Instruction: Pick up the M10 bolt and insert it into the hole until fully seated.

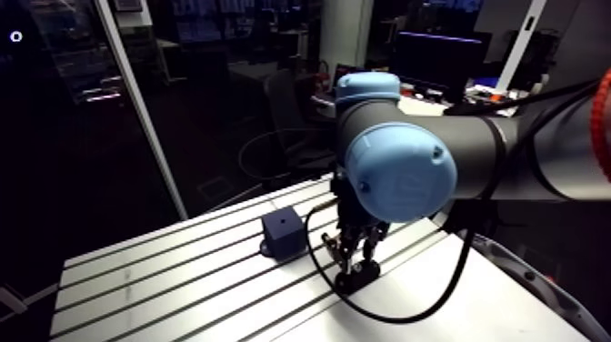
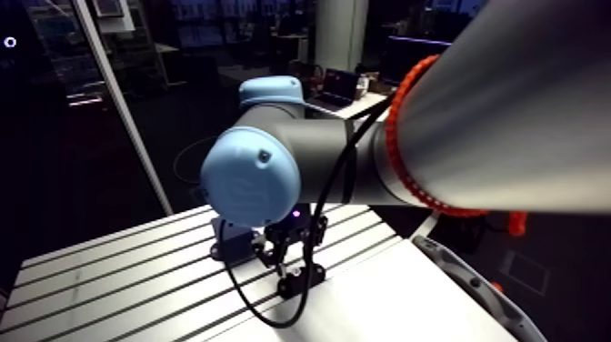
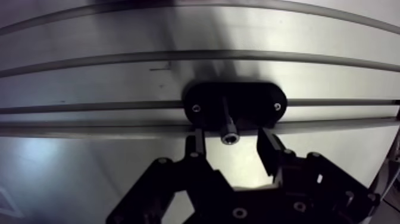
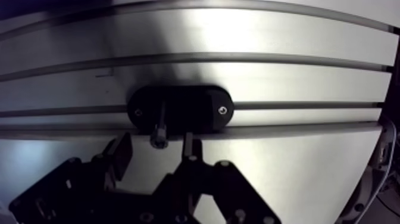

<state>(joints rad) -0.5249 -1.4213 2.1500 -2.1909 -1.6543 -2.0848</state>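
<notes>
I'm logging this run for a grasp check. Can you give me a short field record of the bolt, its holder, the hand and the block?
bolt: stands in the holder, socket head toward the wrist camera
holder: black oval base with two screws, lying over a slot of the table
hand: open, one finger on each side of the bolt head, a gap on both sides
block: dark blue, on the table beside the hand, apart from the holder
stage: bolt not yet gripped

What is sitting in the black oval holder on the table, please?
A bolt stands in the holder, its head up between the fingers of the open claw. Its lower end is hidden inside the holder.
</notes>
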